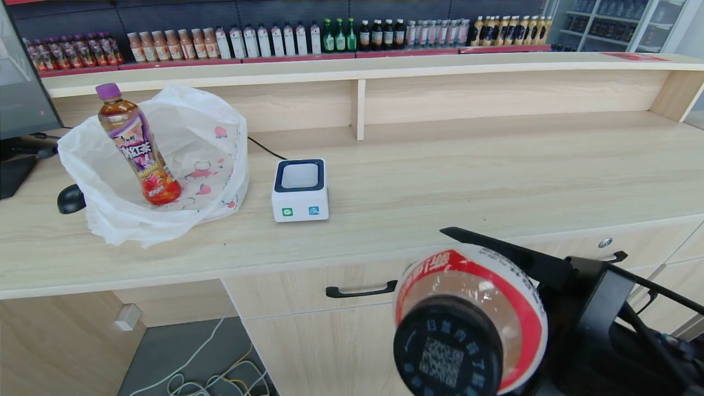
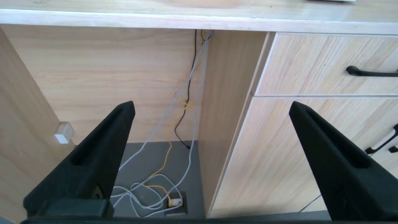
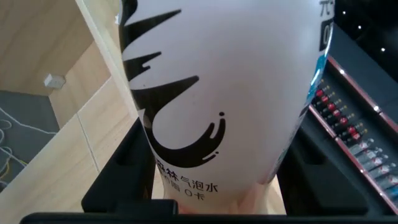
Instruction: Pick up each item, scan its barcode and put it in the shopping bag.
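Observation:
My right gripper (image 1: 528, 297) is shut on a clear bottle (image 1: 467, 324) with a black cap and a red-and-white label, held in front of the counter's drawers at the lower right, cap toward the camera. The right wrist view looks along the bottle's white label (image 3: 217, 106) with black markings. A white scanner (image 1: 300, 190) with a dark-rimmed window sits on the counter. Left of it lies the white shopping bag (image 1: 209, 159), and a tea bottle (image 1: 137, 146) with a purple cap stands tilted inside. My left gripper (image 2: 211, 162) is open below the counter edge, nothing between its fingers.
A wooden counter (image 1: 467, 176) has a raised back shelf, with rows of drinks behind. A monitor (image 1: 22, 82) and a black mouse (image 1: 71, 199) sit at the far left. Drawers with a black handle (image 1: 360, 290) are below, and cables (image 2: 155, 186) lie on the floor.

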### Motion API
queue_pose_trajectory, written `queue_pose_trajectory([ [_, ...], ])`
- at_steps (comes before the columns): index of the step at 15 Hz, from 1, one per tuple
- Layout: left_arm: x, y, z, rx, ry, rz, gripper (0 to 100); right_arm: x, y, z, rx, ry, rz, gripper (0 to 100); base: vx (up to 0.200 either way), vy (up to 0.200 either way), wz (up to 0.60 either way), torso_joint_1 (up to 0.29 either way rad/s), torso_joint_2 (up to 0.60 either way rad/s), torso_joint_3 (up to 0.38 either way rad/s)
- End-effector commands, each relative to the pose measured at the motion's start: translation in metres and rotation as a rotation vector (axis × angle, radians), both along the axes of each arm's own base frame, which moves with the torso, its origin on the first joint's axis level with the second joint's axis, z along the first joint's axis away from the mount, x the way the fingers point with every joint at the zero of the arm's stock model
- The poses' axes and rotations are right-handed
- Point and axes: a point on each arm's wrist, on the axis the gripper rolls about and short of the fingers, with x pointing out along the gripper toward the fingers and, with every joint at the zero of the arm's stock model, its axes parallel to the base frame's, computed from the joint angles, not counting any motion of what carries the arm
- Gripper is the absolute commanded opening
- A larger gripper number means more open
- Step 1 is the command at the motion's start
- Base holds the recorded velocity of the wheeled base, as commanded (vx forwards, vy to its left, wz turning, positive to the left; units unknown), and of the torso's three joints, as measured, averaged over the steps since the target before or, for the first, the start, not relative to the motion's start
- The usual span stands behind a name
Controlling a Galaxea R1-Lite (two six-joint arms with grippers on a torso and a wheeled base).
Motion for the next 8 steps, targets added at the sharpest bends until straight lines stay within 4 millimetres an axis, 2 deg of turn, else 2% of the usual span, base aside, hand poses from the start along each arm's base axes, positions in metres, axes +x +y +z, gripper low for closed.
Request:
queue_pose_trajectory([
  [1, 0.000, 0.000, 0.000, 0.000, -0.001, 0.000, 100, -0.003, 0.002, -0.003, -0.030, -0.022, 0.014, 0, 0.000, 0.000, 0.00, 0.000, 0.00, 0.000],
  [3, 0.000, 0.000, 0.000, 0.000, -0.001, 0.000, 100, -0.021, 0.007, -0.017, -0.104, -0.045, 0.099, 0, 0.000, 0.000, 0.00, 0.000, 0.00, 0.000],
  [6, 0.000, 0.000, 0.000, -0.002, -0.001, 0.000, 100, -0.042, 0.019, -0.023, -0.195, -0.179, 0.182, 0, 0.000, 0.000, 0.00, 0.000, 0.00, 0.000],
  [8, 0.000, 0.000, 0.000, 0.000, -0.001, 0.000, 100, -0.047, 0.021, -0.026, -0.232, -0.233, 0.189, 0, 0.000, 0.000, 0.00, 0.000, 0.00, 0.000],
])
